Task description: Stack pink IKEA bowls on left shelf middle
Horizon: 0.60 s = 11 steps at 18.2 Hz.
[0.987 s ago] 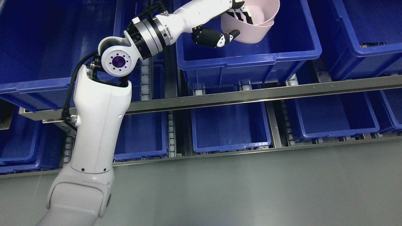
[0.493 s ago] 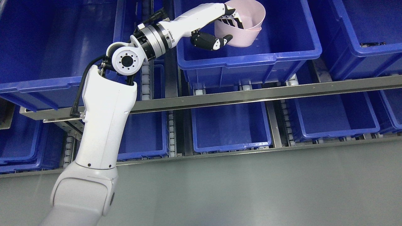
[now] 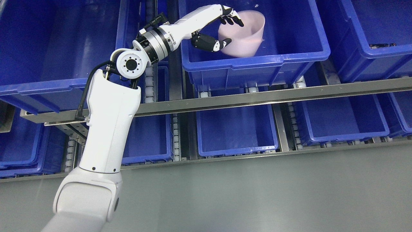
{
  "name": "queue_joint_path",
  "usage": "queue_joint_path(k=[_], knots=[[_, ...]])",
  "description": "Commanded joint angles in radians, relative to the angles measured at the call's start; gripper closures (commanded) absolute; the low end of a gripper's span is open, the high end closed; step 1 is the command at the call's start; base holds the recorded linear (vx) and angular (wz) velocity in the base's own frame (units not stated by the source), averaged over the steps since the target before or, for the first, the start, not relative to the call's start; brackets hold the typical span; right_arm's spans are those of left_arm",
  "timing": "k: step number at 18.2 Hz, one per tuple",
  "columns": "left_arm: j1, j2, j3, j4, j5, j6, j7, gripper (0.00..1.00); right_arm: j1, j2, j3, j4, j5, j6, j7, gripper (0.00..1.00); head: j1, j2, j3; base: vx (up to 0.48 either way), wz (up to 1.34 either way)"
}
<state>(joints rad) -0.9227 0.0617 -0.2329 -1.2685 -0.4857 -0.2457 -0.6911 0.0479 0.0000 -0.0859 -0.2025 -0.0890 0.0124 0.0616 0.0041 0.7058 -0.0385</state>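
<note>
The left arm (image 3: 106, 129) comes up from the lower left and reaches far into the upper row of blue bins, with the left hand (image 3: 222, 30) over the middle bin (image 3: 257, 61) of that row. The pink bowl (image 3: 243, 33) sits inside this bin, toward its left half, tilted a bit so its open mouth faces up and to the right (it looks motion-blurred, so it's hard to say if it's one bowl or a nested pair, and hard to say if it's resting on the bin floor). The hand is at the bowl's left rim: the upper fingers (image 3: 231, 18) are over the rim edge, slightly spread, and the thumb (image 3: 222, 43) sticks out underneath against the bowl's outer wall. So the fingers have opened and let go of the bowl. To the left of the middle bin there's a big blue bin (image 3: 58, 48), partly hidden behind the arm's elbow joint, and another blue bin (image 3: 370, 35) on the right. A metal rail (image 3: 273, 95) runs across below these, and under it the lower row shows more blue bins, including one right in the center (image 3: 236, 132). The near part of the scene is plain grey floor (image 3: 257, 193).
</note>
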Motion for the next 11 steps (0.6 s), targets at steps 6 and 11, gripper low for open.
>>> queue_joint_path(k=[6, 11], knots=[[-0.001, -0.044, 0.272, 0.043, 0.062, 0.008, 0.195, 0.09, 0.001, -0.017, 0.000, 0.000, 0.000, 0.000, 0.000, 0.00, 0.0000, 0.000, 0.000, 0.000, 0.00], [0.034, -0.044, 0.302, 0.008, 0.538, 0.115, 0.639, 0.01, 0.001, -0.017, 0.000, 0.000, 0.000, 0.000, 0.000, 0.00, 0.0000, 0.000, 0.000, 0.000, 0.00]])
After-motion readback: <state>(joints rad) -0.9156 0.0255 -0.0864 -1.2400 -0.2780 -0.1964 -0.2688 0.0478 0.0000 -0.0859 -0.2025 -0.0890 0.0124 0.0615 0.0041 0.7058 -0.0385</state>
